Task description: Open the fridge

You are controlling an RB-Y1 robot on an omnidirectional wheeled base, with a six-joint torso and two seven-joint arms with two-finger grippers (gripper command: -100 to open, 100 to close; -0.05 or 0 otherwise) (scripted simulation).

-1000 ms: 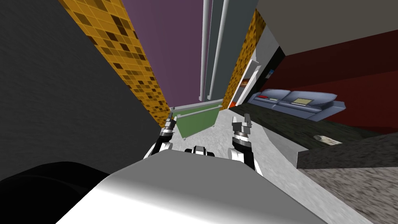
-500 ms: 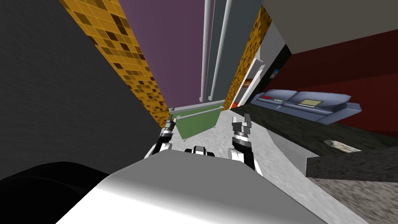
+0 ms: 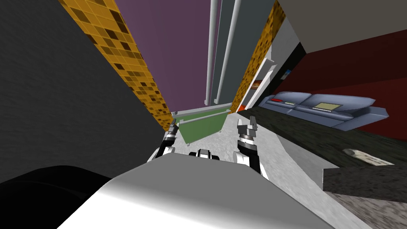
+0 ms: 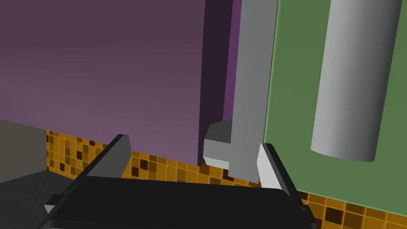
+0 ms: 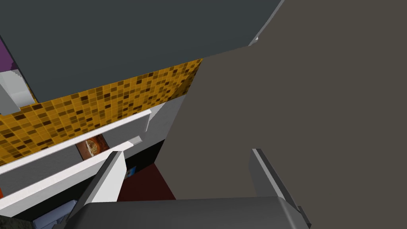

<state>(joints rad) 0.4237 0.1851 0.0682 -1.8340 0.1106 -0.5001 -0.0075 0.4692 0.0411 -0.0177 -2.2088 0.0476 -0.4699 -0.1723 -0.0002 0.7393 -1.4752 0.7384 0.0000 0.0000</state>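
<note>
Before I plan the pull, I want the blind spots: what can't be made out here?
Two tall handles: tops cut off by the head view's upper edge.
Pale thing on the dark counter: too small to name, head view.
Grey bar: cut by left wrist view's edge.

Body check, arms.

Left gripper point(image 3: 173, 126): black box-shaped body with a squared edge. Its left fingers point(image 4: 271, 171) are thin flat blades, light grey on the lit face and dark grey in shade, cut to slanted tips.

Right gripper point(image 3: 247, 126): same build. The box reads dark grey with a paler upper face. Its right fingers point(image 5: 109, 181) are pale grey to white, with a thin dark edge.

Left wrist point(image 3: 171, 135) and right wrist point(image 3: 247, 140): ribbed, alternating light grey and black rings.

Left forearm point(image 3: 167, 150): white shell with a dark joint band. Right forearm point(image 3: 249, 158): black, with white panels.
</note>
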